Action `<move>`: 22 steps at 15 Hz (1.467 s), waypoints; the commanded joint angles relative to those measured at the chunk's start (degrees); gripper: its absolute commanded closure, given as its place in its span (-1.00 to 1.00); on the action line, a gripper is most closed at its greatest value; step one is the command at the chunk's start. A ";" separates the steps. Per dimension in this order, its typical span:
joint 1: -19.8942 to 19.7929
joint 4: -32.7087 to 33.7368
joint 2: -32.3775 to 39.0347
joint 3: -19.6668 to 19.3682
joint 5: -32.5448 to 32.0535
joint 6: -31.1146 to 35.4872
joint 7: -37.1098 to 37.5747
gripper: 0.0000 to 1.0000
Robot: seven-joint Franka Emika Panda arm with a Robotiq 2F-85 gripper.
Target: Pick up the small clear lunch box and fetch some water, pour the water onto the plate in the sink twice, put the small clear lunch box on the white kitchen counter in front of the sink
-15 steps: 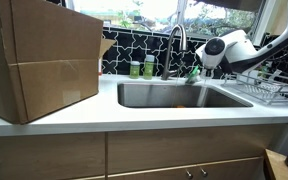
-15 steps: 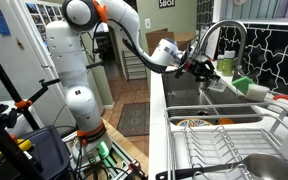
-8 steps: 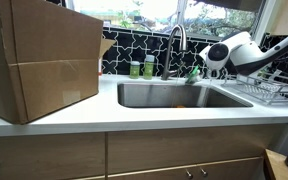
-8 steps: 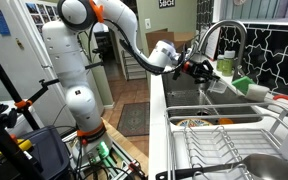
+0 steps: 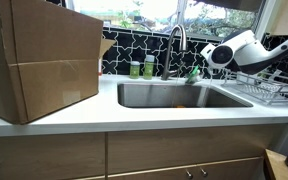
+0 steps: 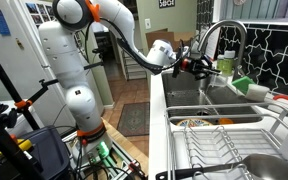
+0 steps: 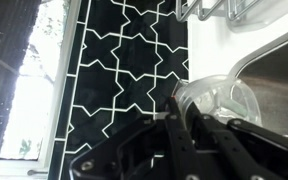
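Observation:
The small clear lunch box (image 7: 222,98) is pinched by its rim between my gripper's (image 7: 186,110) dark fingers in the wrist view. In both exterior views the gripper (image 5: 200,64) (image 6: 192,66) hangs over the sink (image 5: 154,96) (image 6: 187,98), close to the tall curved tap (image 5: 176,40) (image 6: 220,32). The box itself is hard to make out in those views. The white kitchen counter (image 5: 94,117) runs along the sink's front. The plate lies in the sink.
A large cardboard box (image 5: 39,60) stands on the counter beside the sink. Green bottles (image 5: 142,68) stand behind the basin against the dark patterned tiles. A wire dish rack (image 5: 269,88) (image 6: 219,150) sits on the sink's other side.
The gripper with the lunch box has risen a little and shifted slightly towards the dish rack side. Nothing else has moved.

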 commanded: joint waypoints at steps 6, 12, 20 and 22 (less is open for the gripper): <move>1.08 -4.23 -3.33 1.06 -10.34 -6.08 3.87 0.94; 1.47 -5.47 -4.29 1.17 -14.37 -7.92 4.89 0.94; 1.27 -4.69 -4.38 0.30 -2.65 -2.15 2.08 0.94; 1.01 -4.10 -4.32 -0.24 3.27 2.01 1.04 0.94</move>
